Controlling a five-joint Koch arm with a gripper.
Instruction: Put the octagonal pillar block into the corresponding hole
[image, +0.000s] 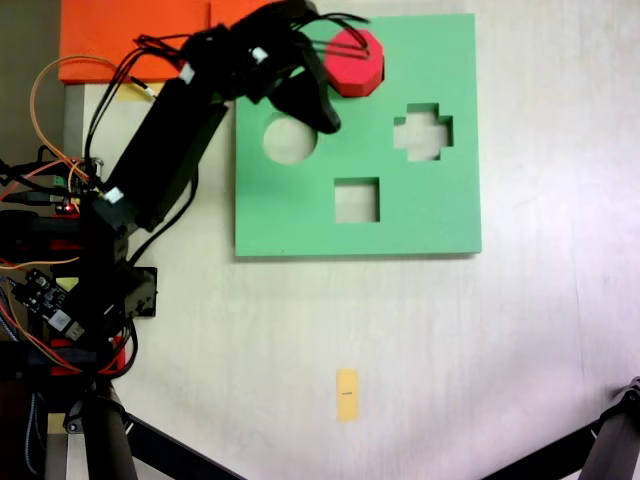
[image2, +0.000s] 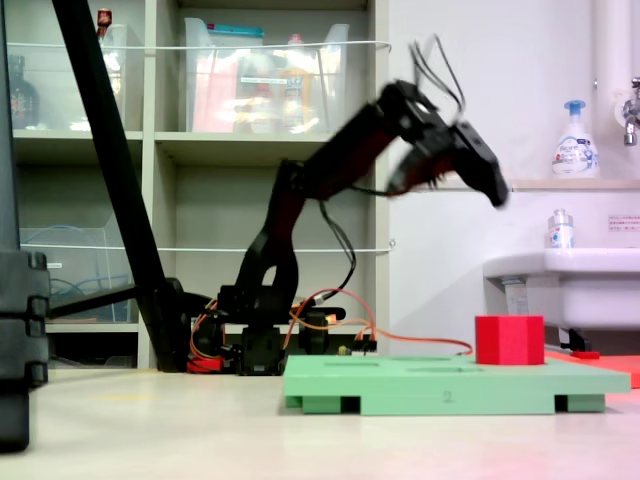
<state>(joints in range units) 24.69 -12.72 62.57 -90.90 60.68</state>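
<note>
On the green foam board, near its far edge in a fixed view from above, stands the octagonal pillar block, bright red, upright. From the side, in a fixed view, the block sits high on the board, most of its height above the surface; whether it is seated in the corresponding hole I cannot tell, since the block covers that spot. The round cutout, the cross-shaped cutout and the square cutout lie open.

My pincer hangs well above the block, pointing downward, touching nothing. It is blurred, but its jaws are wide apart. From above, my pincer lies over the board just beside the block.

A small digit, seemingly "2", is marked on the board's front edge. The pump bottle on the ledge carries a label too small to read. A yellow tape strip lies on the bench.
</note>
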